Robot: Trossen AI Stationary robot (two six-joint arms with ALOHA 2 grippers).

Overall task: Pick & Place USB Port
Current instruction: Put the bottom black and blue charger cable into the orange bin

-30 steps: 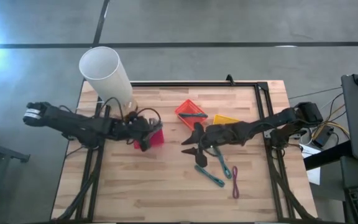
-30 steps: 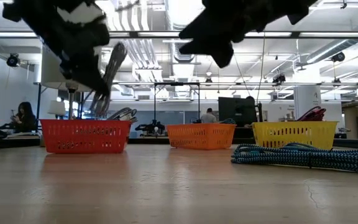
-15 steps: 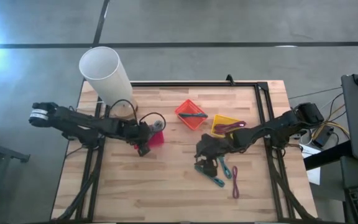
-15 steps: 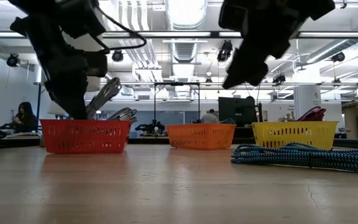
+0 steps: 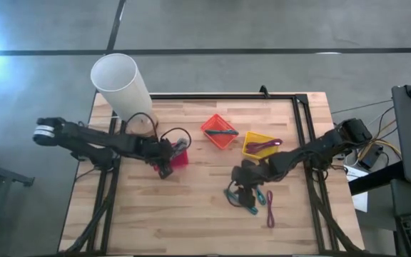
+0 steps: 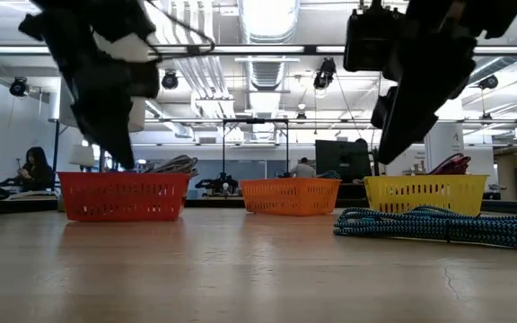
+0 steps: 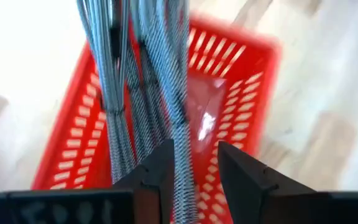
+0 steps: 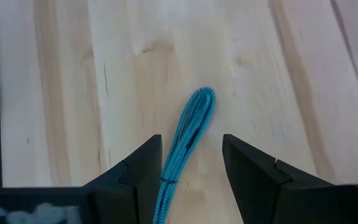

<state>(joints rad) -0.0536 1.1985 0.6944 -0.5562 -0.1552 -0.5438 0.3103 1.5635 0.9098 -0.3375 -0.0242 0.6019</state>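
My left gripper hangs open over the red basket left of the table's middle. A bundle of grey braided cable lies in that basket, and one strand rises between the fingers. My right gripper stands open, low over the table right of the middle. Its fingers are on either side of the looped end of a teal cable that lies flat on the wood, without touching it. From above, this gripper covers part of the teal cable. My left gripper points down into the red basket from above. A strand of the grey cable runs up between the parted fingers, close along the inner side of one finger. Whether it touches that finger I cannot tell. The rest of the bundle lies in the basket.
An orange basket holding a teal cable and a yellow basket holding a magenta cable stand at the middle. Another teal cable and a magenta cable lie beside my right gripper. A white cylinder stands at the far left corner.
My right gripper has moved down and toward the table's near right, over the loose teal cable. My left gripper has moved slightly toward the table's near edge over the red basket. The grey cable that hung below it now lies in the basket.
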